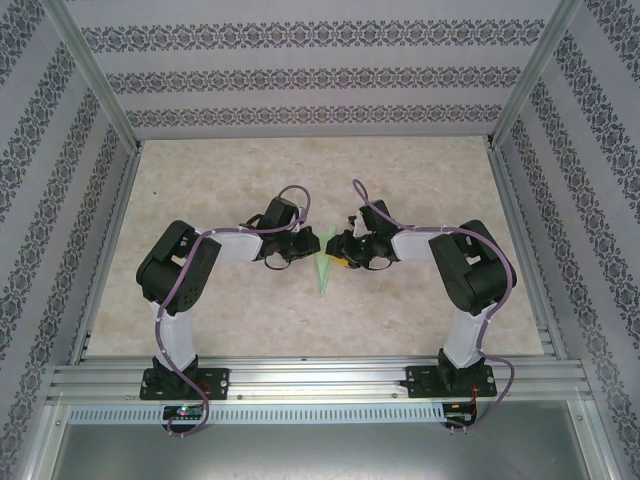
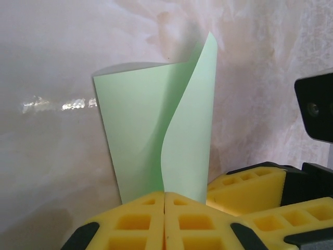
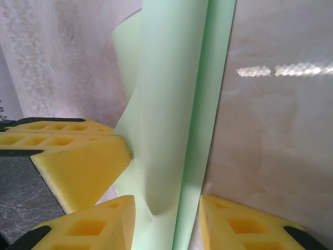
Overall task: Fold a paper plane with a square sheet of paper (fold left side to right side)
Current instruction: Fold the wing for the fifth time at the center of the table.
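Top external: you've got both arms meeting mid-frame over the table (image 1: 420,180), w/ the sheet of paper (image 1: 321,275) between them as a narrow green sliver, its point toward the bottom of the frame. The left gripper (image 1: 307,254) is just left of it and the right gripper (image 1: 337,258) just right.

Left wrist view: your left fingers (image 2: 130,224) are pressed together at bottom centre, clamped on the paper's lower edge. The sheet rises from them toward the top of the frame, one flap curling over the other, not flat.

Right wrist view: your right jaws stand apart at the bottom of the frame w/ the paper running up between them. Can't tell if the pads actually press it.

Progress, my read: the early folds look done, since the sheet is already narrow and layered w/ a sharp tip, not a flat square. You seem to be on the left-over-right centre fold. Left to do: bring the curled flap down onto the other half, line up the edges, press the crease, prob. on the table. Any wing folds aren't visible yet, so I'd call it past halfway, not finished.
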Available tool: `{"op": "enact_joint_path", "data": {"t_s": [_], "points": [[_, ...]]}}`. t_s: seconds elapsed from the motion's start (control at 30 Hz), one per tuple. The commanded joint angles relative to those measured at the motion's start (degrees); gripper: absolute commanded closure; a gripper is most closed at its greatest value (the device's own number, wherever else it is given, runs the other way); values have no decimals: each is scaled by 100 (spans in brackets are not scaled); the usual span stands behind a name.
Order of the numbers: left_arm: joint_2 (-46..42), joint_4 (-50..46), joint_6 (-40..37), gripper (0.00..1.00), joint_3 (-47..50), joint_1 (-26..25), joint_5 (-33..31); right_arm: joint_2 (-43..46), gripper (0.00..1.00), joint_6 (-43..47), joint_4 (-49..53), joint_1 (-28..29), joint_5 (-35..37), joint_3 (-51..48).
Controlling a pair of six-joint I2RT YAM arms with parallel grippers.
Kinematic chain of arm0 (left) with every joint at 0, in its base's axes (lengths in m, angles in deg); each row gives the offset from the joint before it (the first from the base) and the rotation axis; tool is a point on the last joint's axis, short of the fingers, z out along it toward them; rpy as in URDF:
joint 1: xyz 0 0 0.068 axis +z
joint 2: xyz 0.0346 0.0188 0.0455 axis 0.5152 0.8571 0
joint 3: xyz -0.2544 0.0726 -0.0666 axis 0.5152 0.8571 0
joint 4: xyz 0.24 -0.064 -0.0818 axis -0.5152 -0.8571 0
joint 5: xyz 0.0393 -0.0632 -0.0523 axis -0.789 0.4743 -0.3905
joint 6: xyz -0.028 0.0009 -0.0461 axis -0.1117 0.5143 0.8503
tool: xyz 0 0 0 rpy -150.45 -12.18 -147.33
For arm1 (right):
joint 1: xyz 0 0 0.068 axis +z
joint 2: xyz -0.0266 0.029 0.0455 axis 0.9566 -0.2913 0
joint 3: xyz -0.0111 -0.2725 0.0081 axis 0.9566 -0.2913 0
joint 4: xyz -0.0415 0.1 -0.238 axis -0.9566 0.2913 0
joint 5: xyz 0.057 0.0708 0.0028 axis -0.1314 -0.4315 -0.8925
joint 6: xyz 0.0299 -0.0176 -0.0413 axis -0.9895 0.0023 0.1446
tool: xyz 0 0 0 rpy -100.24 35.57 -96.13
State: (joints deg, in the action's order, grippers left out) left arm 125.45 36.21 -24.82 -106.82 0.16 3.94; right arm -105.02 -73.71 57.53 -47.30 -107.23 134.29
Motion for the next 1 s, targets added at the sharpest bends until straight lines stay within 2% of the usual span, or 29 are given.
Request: {"op": "enact_joint_path", "data": {"t_s": [0.0, 0.3, 0.6, 0.77, 0.97], "points": [[158, -68, -176, 91, -145, 41, -63, -273, 62, 126, 95, 72, 68, -22], [329, 28, -163, 91, -154, 42, 33, -212, 61, 133, 8, 70, 26, -12], [442, 48, -145, 91, -147, 44, 50, 319, 60, 197, -100, -99, 5, -157], [465, 36, -145, 91, -147, 34, 52, 535, 65, 144, -226, -154, -87, -291], [470, 10, -156, 91, -148, 36, 43, 325, 74, -329, -1014, -124, -328, -288]]}}
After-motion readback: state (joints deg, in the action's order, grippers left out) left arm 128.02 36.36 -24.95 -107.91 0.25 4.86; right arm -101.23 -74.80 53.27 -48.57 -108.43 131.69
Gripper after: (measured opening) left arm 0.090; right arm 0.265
